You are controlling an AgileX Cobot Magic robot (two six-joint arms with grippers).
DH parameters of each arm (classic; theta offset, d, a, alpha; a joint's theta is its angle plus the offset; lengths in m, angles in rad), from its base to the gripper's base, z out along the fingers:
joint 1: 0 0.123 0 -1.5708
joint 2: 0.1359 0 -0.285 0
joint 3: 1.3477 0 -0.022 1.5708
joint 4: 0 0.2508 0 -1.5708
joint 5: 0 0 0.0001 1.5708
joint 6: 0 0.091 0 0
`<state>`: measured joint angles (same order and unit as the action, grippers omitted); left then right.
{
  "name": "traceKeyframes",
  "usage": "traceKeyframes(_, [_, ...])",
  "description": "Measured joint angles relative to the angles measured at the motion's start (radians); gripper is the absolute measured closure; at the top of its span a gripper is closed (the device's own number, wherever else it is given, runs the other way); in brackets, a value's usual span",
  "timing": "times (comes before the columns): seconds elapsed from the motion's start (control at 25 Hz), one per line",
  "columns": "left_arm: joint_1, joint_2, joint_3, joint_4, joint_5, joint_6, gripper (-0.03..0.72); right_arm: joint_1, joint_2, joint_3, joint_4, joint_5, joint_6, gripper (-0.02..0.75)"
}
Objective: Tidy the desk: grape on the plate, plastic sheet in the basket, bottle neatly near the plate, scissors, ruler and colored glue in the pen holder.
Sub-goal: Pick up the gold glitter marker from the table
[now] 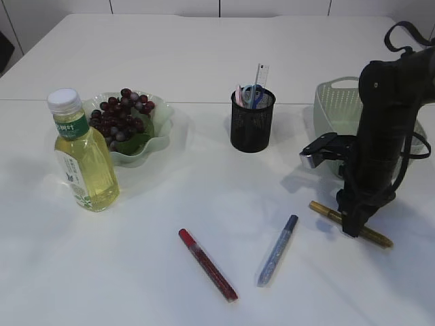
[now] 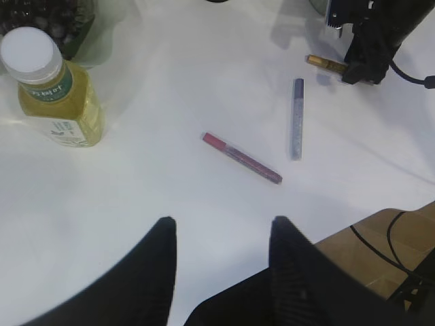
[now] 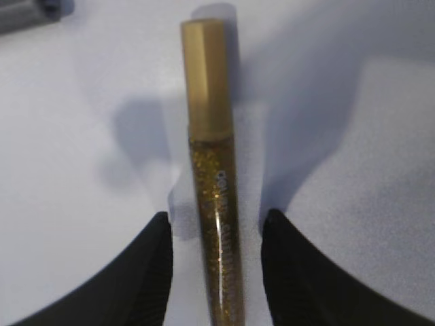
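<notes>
Three colored glue pens lie on the white table: a gold glue [image 1: 327, 212], a blue glue [image 1: 278, 250] and a red glue [image 1: 207, 265]. My right gripper [image 1: 351, 228] stands down over the gold glue [image 3: 211, 122]. The right gripper [image 3: 217, 219] is open, the pen lies between its fingers, and a gap shows on each side. Open and holding nothing, my left gripper [image 2: 221, 224] hovers above the table's front, short of the red glue [image 2: 241, 158]. The bottle [image 1: 81, 156] stands upright beside the plate [image 1: 163, 129], which holds the grape [image 1: 122, 115] bunch. Scissors [image 1: 253, 95] and ruler [image 1: 262, 73] stand in the black pen holder [image 1: 251, 125]. The plastic sheet is out of view.
A pale green basket [image 1: 336, 102] sits at the back right, partly behind the right arm. The table's front edge shows in the left wrist view, with a wooden floor [image 2: 380, 234] and cables beyond it.
</notes>
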<state>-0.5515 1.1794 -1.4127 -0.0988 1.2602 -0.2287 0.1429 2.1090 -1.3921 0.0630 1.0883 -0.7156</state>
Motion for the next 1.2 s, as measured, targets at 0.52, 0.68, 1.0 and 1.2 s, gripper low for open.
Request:
traceKeyframes(0.52, [0.0, 0.0, 0.0, 0.0, 0.0, 0.0, 0.357, 0.0, 0.006, 0.0, -0.006, -0.002, 0.025, 0.384])
traceKeyframes(0.68, [0.0, 0.0, 0.0, 0.0, 0.0, 0.0, 0.357, 0.0, 0.006, 0.0, -0.008, -0.002, 0.028, 0.395])
traceKeyframes(1.0, [0.0, 0.0, 0.0, 0.0, 0.0, 0.0, 0.356, 0.0, 0.006, 0.0, -0.01, -0.005, 0.039, 0.407])
traceKeyframes(1.2, [0.0, 0.0, 0.0, 0.0, 0.0, 0.001, 0.357, 0.0, 0.006, 0.0, -0.01, -0.007, 0.06, 0.407])
